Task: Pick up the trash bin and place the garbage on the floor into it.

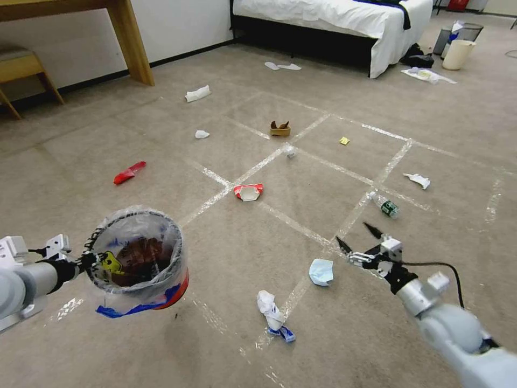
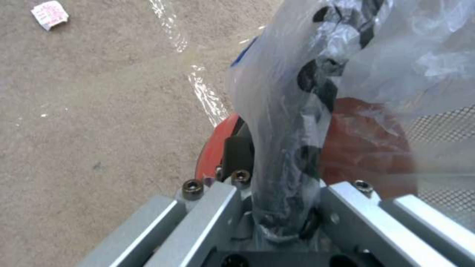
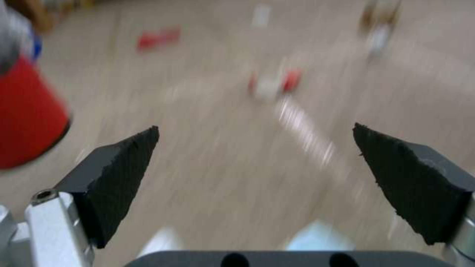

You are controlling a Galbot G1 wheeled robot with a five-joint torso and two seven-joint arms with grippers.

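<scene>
nearest the robot, the left gripper (image 1: 96, 261) is clamped on the rim of the trash bin (image 1: 141, 262), a black mesh bin lined with crinkly clear plastic, held off the floor (image 1: 226, 345) and tilted so its mouth faces up and toward the robot; its red base points down and away. in the left wrist view the fingers (image 2: 237, 150) pinch the bagged rim of the bin (image 2: 366, 144) above the carpet (image 2: 99, 129). the right gripper (image 1: 357, 240) hangs over the carpet with its black pointed fingers (image 3: 124, 174) spread wide and holding nothing.

between the two arms lie a crumpled white tissue with a blue scrap (image 1: 272, 315) and, just beyond, a pale blue face mask (image 1: 321, 271) near a shiny tape line (image 1: 301, 223). the beige short-pile carpet is crossed by such tape lines in a grid. farther out: a small bottle (image 1: 385, 205), a red-and-white paper bowl (image 1: 248, 191), a red wrapper (image 1: 128, 172), a white scrap (image 1: 418, 180). beyond these, a brown cardboard tray (image 1: 280, 128), a yellow scrap (image 1: 344, 140) and white tissues (image 1: 197, 94). at the back stand a wooden table leg (image 1: 131, 40), a bed with white sheets (image 1: 344, 21), a cream bucket (image 1: 458, 54) and a taller mesh bin (image 1: 466, 31) behind it.
</scene>
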